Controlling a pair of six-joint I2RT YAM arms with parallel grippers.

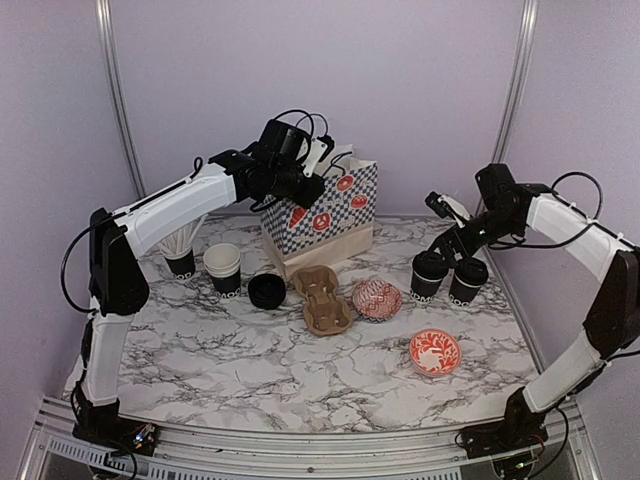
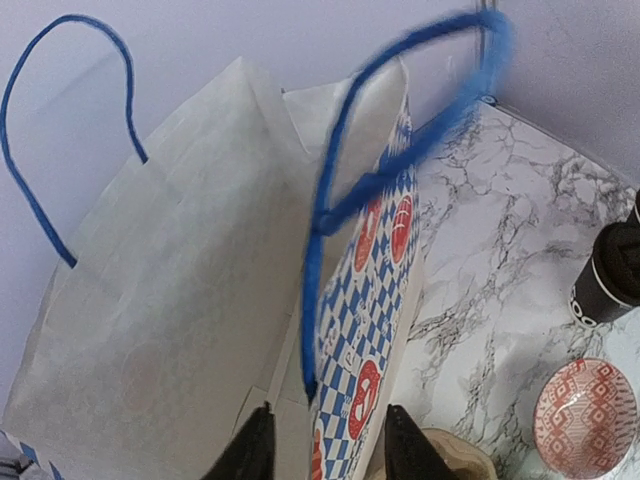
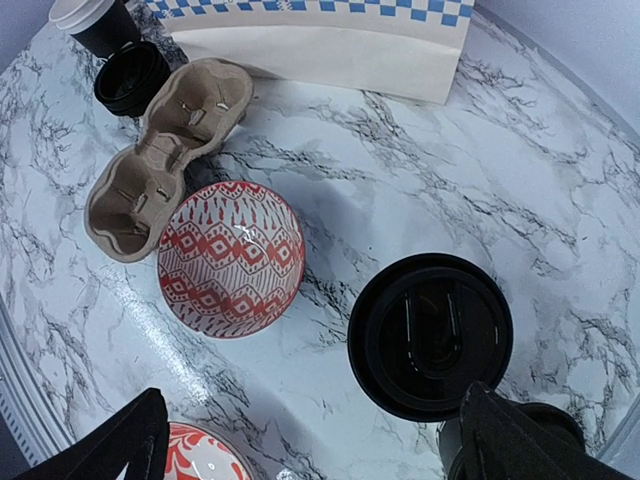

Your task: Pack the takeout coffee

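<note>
Two lidded black takeout coffee cups (image 1: pixel 428 275) (image 1: pixel 468 281) stand at the right of the marble table (image 1: pixel 250 370). My right gripper (image 1: pixel 450 248) hovers just above them, open wide. In the right wrist view one lid (image 3: pixel 430 335) lies between the fingers, close to the right fingertip (image 3: pixel 505 440), and the other cup (image 3: pixel 545 425) peeks out behind that finger. A stack of open black cups (image 1: pixel 223 268) and a stack of loose lids (image 1: pixel 267 290) sit at the left. My left gripper (image 2: pixel 330 452) is at the top of the checkered paper bag (image 2: pixel 375 300), one finger inside and one outside its front wall, jaws still apart.
A cardboard cup carrier (image 1: pixel 322 298) lies in the middle. Red-and-white bowls sit beside it (image 1: pixel 377 298) and nearer the front (image 1: pixel 435 352). A black cup of straws (image 1: pixel 180 255) stands at the far left. The bag's blue handles (image 2: pixel 400 150) arch up in front of the left wrist camera.
</note>
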